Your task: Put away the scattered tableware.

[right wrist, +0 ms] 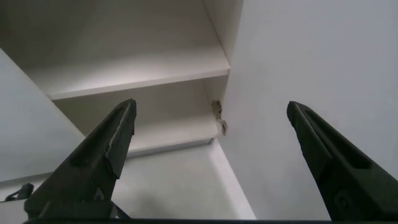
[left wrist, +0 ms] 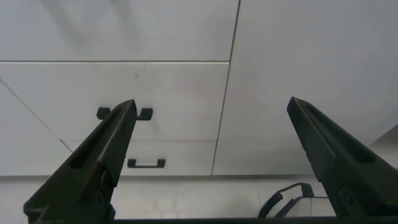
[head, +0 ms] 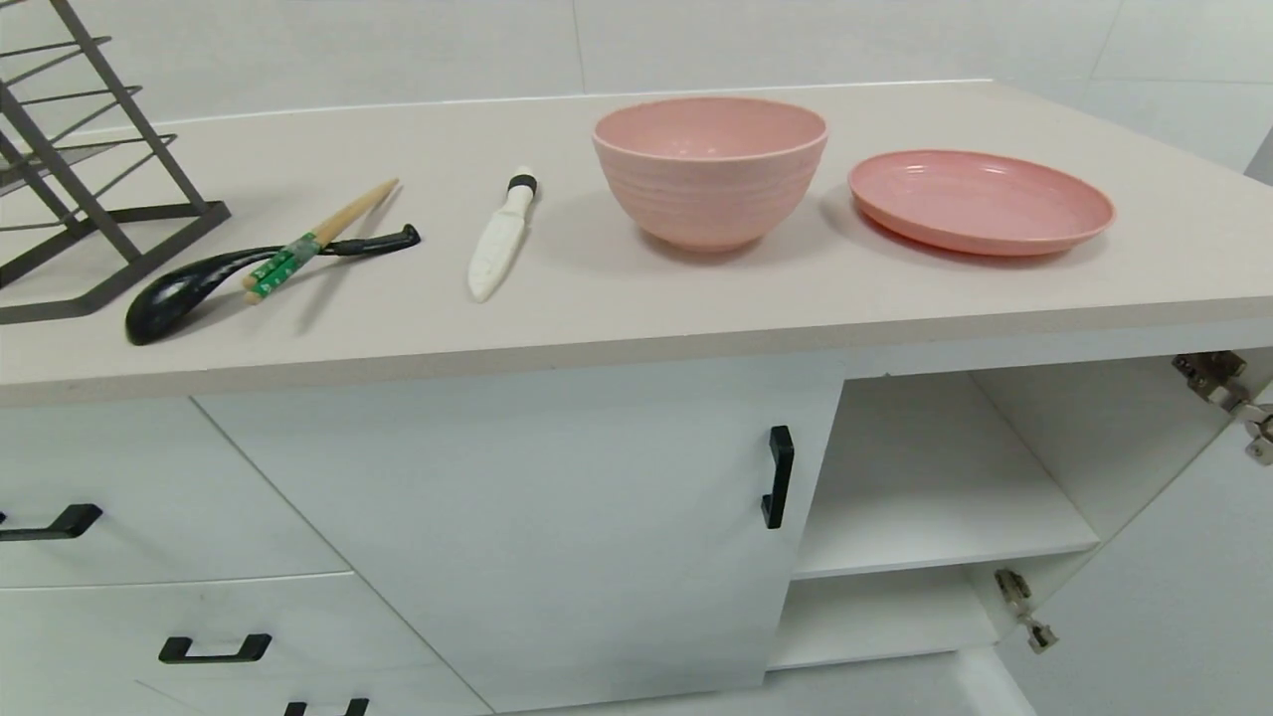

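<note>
On the beige countertop stand a pink bowl and, to its right, a pink plate. Left of the bowl lies a white knife with a black band. Further left, wooden chopsticks rest across a black spoon. My left gripper is open, low down in front of the white drawer fronts. My right gripper is open, facing the open cabinet's shelves with nothing between its fingers.
A dark wire rack stands at the counter's left end. Below the counter, the right cabinet is open with a white shelf inside and its door swung out. A closed door with a black handle and drawers sit to the left.
</note>
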